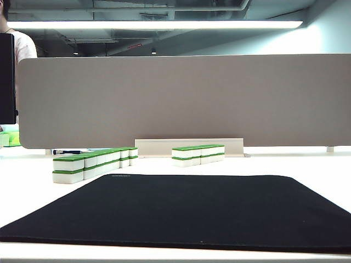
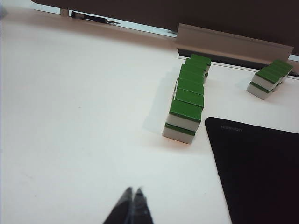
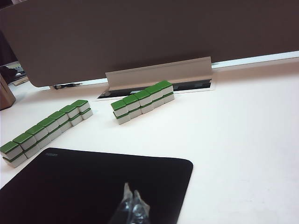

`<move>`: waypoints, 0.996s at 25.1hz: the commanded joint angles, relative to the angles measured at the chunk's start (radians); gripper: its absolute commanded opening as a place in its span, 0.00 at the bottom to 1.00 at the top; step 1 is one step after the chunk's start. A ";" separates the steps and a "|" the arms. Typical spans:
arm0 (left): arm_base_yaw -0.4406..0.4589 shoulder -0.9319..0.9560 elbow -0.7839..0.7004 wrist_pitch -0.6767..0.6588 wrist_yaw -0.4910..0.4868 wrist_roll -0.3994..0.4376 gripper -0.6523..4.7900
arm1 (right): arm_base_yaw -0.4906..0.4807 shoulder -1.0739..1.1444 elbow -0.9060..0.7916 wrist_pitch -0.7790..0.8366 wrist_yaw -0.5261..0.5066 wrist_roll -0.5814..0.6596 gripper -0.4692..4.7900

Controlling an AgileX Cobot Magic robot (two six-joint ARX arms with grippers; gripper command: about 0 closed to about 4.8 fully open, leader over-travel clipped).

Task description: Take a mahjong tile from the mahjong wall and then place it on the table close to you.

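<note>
The table (image 1: 307, 164) is a white desk top w/ a black mat (image 1: 186, 211) over its near-centre part. Behind it stands a tall grey-beige partition board (image 1: 181, 101), w/ a pale low rail (image 1: 189, 147) at its foot.

2 rows of green-topped white tiles, both stacked 2 high. The mahjong wall (image 1: 90, 163) is the longer row on the left, running from just beside the mat's far-left corner back toward the rail; its near end tile sits closest to the camera. In the left wrist view the wall (image 2: 188, 100) lies just beside the mat's edge, apart from it by a thin strip of table. The other row (image 1: 197, 154) is shorter, right of the wall, near the rail, well apart from the wall. In the right wrist view it shows 5 stacks, the wall 7.

No containers in view; nothing holds the tiles but the table.

Left gripper (image 2: 132, 198): dark fingertips pressed together, closed, empty, hanging over bare table on the near left, well short of the wall's near end. Right gripper (image 3: 132, 201): translucent tips close together over the mat's near part, look closed or nearly so, holding nothing; the exact gap I cannot tell. Neither gripper shows in the exterior view.

A dark pen-like thing (image 2: 93, 17) lies by the board's foot, far left. Someone in a pale shirt (image 1: 24, 44) is partly seen behind the board, far left.
</note>
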 commanded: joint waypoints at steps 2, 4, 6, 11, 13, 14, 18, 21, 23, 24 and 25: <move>-0.001 0.000 0.002 -0.009 0.011 -0.004 0.11 | 0.001 -0.005 0.035 0.002 -0.006 0.004 0.09; -0.001 0.000 0.002 -0.009 0.011 -0.004 0.11 | 0.001 -0.005 0.047 -0.006 -0.005 0.004 0.09; -0.001 0.000 0.002 -0.009 0.010 -0.014 0.11 | 0.001 -0.005 0.062 -0.022 -0.005 0.004 0.09; -0.001 0.000 0.002 -0.009 0.010 -0.018 0.11 | 0.000 0.015 0.096 -0.047 -0.006 0.004 0.09; -0.001 0.000 0.002 -0.009 0.010 -0.018 0.11 | 0.001 0.030 0.107 -0.048 -0.007 0.004 0.09; -0.001 0.000 0.002 -0.009 0.011 -0.018 0.11 | 0.001 0.050 0.121 -0.048 -0.008 0.004 0.09; -0.001 0.000 0.002 -0.009 0.010 -0.018 0.11 | 0.001 0.111 0.160 -0.048 -0.008 0.004 0.09; -0.001 0.000 0.002 -0.009 0.010 -0.018 0.11 | 0.001 0.213 0.215 -0.045 -0.011 0.003 0.09; -0.001 0.000 0.002 -0.009 0.011 -0.018 0.11 | 0.000 0.272 0.242 -0.040 -0.035 -0.005 0.09; -0.001 0.001 0.002 -0.009 0.011 -0.018 0.11 | 0.001 0.297 0.254 -0.039 -0.047 -0.005 0.09; -0.001 0.000 0.002 -0.009 0.011 -0.018 0.11 | 0.001 0.344 0.276 -0.037 -0.084 -0.006 0.09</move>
